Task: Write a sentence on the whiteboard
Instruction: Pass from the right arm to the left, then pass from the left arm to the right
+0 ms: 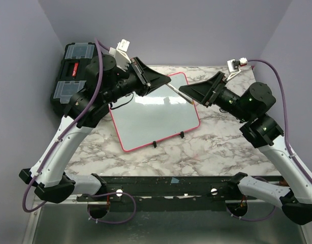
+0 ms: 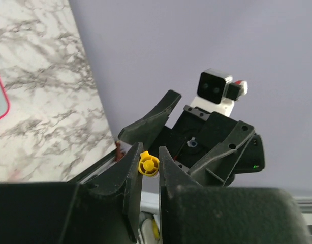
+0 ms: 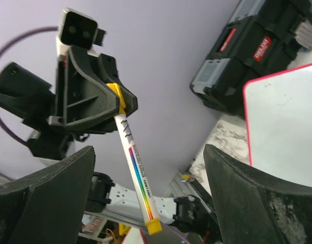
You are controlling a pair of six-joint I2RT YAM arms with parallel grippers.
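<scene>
whiteboard [image 1: 146,119], a flat glossy white rectangle in a thin pink-red frame with rounded corners, lies flat on the grey-veined white marble table [image 1: 207,152], toward the back and middle, turned a little askew, with two small black clips [image 1: 154,144] on its near edge

a chunky black plastic toolbox [image 1: 74,76] with a red label and clear lid pockets sits at the back left, near the board's far left corner. from above, the left wrist covers that corner, and the left gripper hangs over the board's far edge and the right gripper over its right edge, so part of the white surface is hidden

left gripper [image 2: 148,163] is pinched tight on the yellow end of a slim white marker [image 3: 137,168] with a rainbow stripe down its barrel; the marker sticks out to the right over the board's far right part, and i cannot tell if it touches the surface. right gripper [image 3: 149,148] has its fingers spread wide to either side of the marker's barrel, touching it on neither side and holding nothing

left arm comes up from the near left, elbow out past the table's left side, wrist turned inward. right arm rises from the near right, bends back, and its forearm points left, so the two grippers face each other. purple cables [image 1: 280,81] loop along both arms
</scene>
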